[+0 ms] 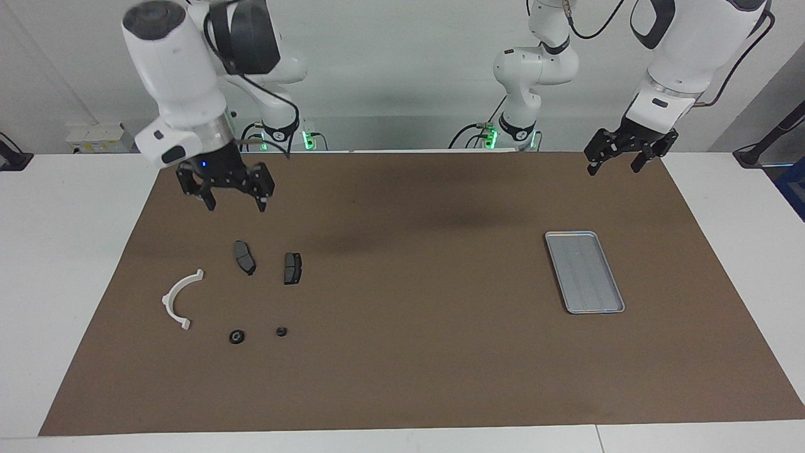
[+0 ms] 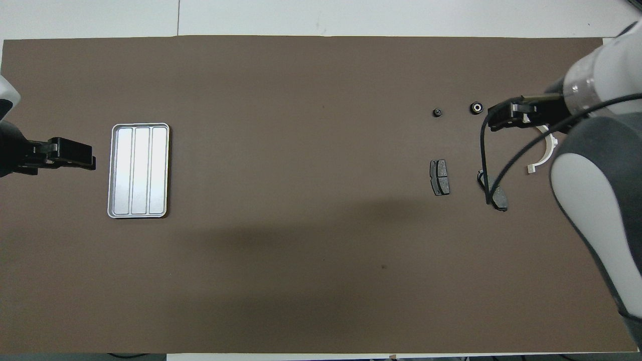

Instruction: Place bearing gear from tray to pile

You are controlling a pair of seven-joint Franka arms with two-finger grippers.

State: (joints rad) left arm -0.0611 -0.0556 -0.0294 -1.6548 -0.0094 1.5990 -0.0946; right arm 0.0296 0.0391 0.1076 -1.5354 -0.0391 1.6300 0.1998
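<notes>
The silver-grey tray lies empty toward the left arm's end of the mat; it also shows in the overhead view. The pile lies toward the right arm's end: a white half-ring bracket, two dark brake pads, a round dark bearing gear and a smaller dark round part. My right gripper hangs open and empty above the pile. My left gripper is open and empty, raised beside the tray.
A brown mat covers the white table. In the overhead view the right arm and its cable hide part of the bracket and cross one brake pad. The other pad lies in plain sight.
</notes>
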